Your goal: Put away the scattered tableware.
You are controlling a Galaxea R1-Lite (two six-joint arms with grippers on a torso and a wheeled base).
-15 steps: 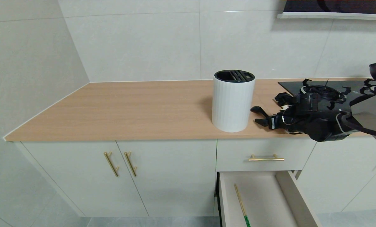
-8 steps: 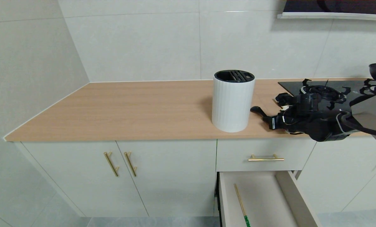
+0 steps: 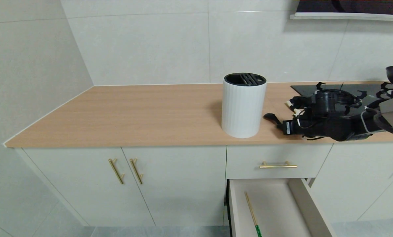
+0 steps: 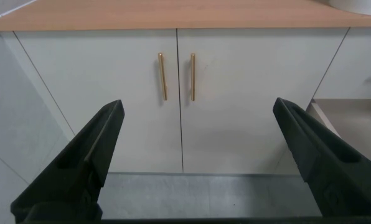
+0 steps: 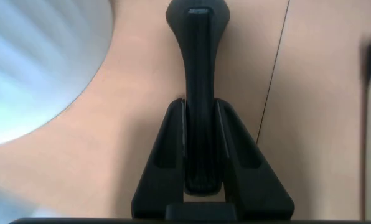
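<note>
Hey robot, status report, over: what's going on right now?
Right gripper shut on black handle beside white holder. Left gripper open, facing cupboard doors. Drawer open below, chopsticks inside.

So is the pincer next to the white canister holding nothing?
No, the right pincer is shut on a black handle that sticks out beside the white canister.

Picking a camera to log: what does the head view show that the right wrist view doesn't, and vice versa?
Head only: the open drawer holding chopsticks, the gas hob, cabinet doors. Right wrist only: how the right claw clamps both sides of the black handle. Both: the white knife holder, wooden countertop and that handle.
</note>
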